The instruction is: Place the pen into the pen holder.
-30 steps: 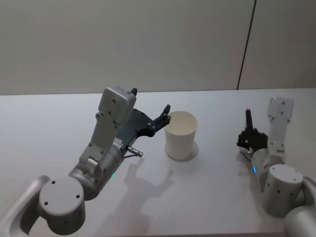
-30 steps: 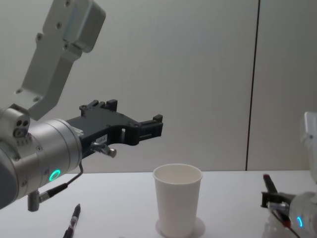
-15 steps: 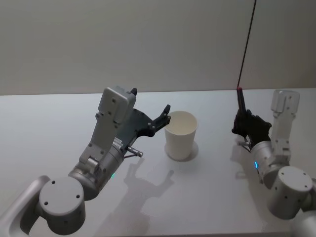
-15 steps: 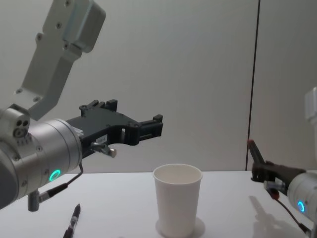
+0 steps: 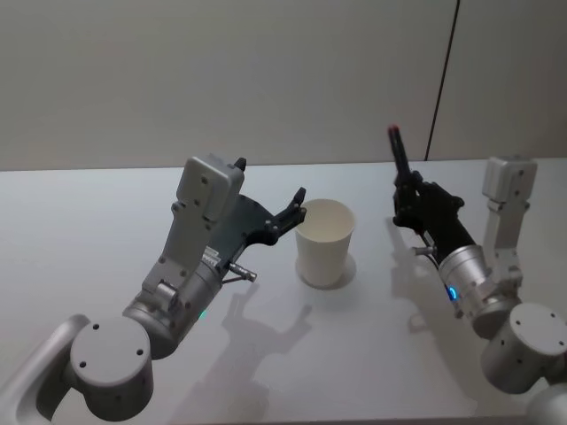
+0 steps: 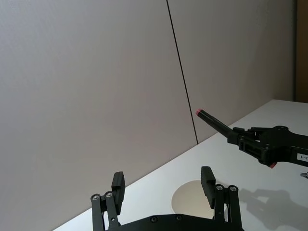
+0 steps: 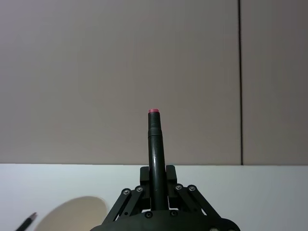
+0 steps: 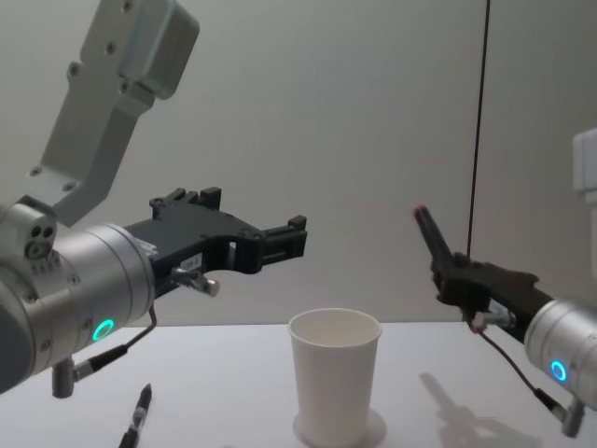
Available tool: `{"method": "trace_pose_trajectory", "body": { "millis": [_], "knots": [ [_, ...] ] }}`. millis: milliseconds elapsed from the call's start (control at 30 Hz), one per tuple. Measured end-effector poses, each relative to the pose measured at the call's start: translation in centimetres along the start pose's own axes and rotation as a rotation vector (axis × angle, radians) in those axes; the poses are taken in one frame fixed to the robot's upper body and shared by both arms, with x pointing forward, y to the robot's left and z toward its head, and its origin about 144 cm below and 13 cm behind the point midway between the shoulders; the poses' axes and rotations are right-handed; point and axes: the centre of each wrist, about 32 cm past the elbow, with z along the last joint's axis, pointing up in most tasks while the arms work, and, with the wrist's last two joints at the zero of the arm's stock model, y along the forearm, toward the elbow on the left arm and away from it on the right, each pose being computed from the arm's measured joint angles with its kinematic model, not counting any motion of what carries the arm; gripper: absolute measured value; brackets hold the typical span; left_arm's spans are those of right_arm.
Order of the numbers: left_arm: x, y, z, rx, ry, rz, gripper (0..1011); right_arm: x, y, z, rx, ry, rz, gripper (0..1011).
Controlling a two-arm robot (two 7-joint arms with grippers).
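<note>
Two pens are in view. One pen (image 5: 399,155), black with a red end, is clamped upright in the right hand (image 5: 408,189) and leans slightly. It is raised off the worktop (image 5: 89,212), to the right of the pen holder (image 5: 324,243) and apart from it. A second pen (image 8: 138,418) lies flat on the worktop at the near left, untouched.

The left hand (image 5: 291,212) hangs just left of the pen holder's rim with its fingers spread wide, holding nothing.

The held pen should be light and stiff. Its smooth round barrel could swivel or slide between two flat fingers, so a hold near mid-barrel suits it best. Here the red end stands well above the grip. How much barrel sits below the fingers is hidden.

The pen holder is a plain white paper cup, empty, thin-walled and probably very light. A knock on the rim could tip it or push it along the worktop, so the pen's lower end needs to clear the rim and go down the middle.

No brand or print shows on the cup or pen. A small white label (image 6: 302,156) on the right hand carries characters too small to read.
</note>
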Motion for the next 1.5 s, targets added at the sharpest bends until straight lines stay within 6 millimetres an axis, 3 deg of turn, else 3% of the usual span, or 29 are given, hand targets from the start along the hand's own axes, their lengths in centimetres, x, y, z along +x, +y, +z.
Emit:
{"method": "trace_pose_trajectory", "body": {
  "millis": [300,633,1500],
  "knots": [
    [0.0,0.0,0.0,0.000,0.000,0.000,1004,-0.2,0.4,-0.1,0.079,0.002,0.157,183],
    [0.0,0.0,0.0,0.000,0.000,0.000,1004,-0.9,2.1,-1.1,0.129,-0.007,0.296,183],
    [0.0,0.0,0.0,0.000,0.000,0.000,1004,-1.2,5.9,-4.2,0.179,-0.058,0.387,183]
  ]
}}
